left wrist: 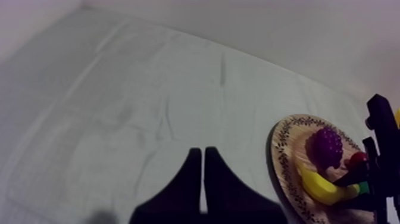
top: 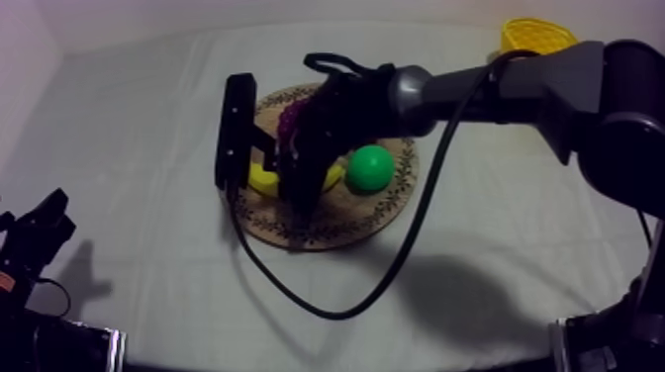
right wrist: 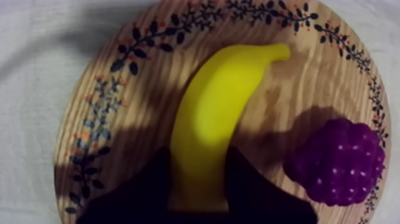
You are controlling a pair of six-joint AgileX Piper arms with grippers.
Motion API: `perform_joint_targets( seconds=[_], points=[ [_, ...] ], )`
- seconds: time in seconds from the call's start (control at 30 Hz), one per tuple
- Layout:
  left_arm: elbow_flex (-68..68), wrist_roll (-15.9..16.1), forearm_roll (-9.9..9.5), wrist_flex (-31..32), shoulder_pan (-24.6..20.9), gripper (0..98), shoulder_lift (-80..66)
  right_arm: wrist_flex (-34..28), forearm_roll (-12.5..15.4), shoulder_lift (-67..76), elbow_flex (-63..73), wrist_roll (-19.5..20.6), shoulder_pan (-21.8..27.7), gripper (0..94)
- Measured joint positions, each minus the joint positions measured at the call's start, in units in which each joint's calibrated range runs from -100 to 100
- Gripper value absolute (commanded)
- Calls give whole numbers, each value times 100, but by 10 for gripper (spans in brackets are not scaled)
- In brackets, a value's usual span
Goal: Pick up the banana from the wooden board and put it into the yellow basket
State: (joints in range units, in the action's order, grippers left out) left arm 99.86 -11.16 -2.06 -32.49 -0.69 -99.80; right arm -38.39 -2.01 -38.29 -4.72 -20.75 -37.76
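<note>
The yellow banana (right wrist: 214,131) lies on the round wooden board (right wrist: 119,107), next to the purple grapes (right wrist: 339,161). My right gripper (right wrist: 199,173) is down over it, one black finger pressed against each side of the banana's near end, shut on it. From above, the right gripper (top: 302,183) covers the banana's (top: 262,180) middle on the board (top: 336,223). The yellow basket (top: 534,38) stands at the table's far right. My left gripper (left wrist: 203,179) is shut on nothing, low at the left (top: 40,223).
A green ball (top: 370,167) sits on the board right of the gripper, with the grapes (top: 289,119) behind. A small red fruit (left wrist: 357,158) lies beside the grapes (left wrist: 326,146). Open cloth stretches between the board and the basket.
</note>
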Motion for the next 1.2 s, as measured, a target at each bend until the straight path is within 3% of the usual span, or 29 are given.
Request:
perform_joint_targets(
  seconds=[0.17, 0.3, 0.63, 0.83, 1.2],
  points=[
    [0, 0, 0, 0, 0, 1, 0, -337, -3, 85, 21, 54, -12, 260],
    [0, 0, 0, 0, 0, 1, 0, -612, 160, 311, 286, -56, 42, 261],
    [0, 0, 0, 0, 0, 1, 0, -2367, 610, 950, 1667, -432, 507, 262],
    [0, 0, 0, 0, 0, 1, 0, -3024, 591, 1105, 2547, -387, 887, 263],
    [0, 0, 0, 0, 0, 1, 0, -3390, 392, 1033, 3630, -229, 1816, 266]
  ],
)
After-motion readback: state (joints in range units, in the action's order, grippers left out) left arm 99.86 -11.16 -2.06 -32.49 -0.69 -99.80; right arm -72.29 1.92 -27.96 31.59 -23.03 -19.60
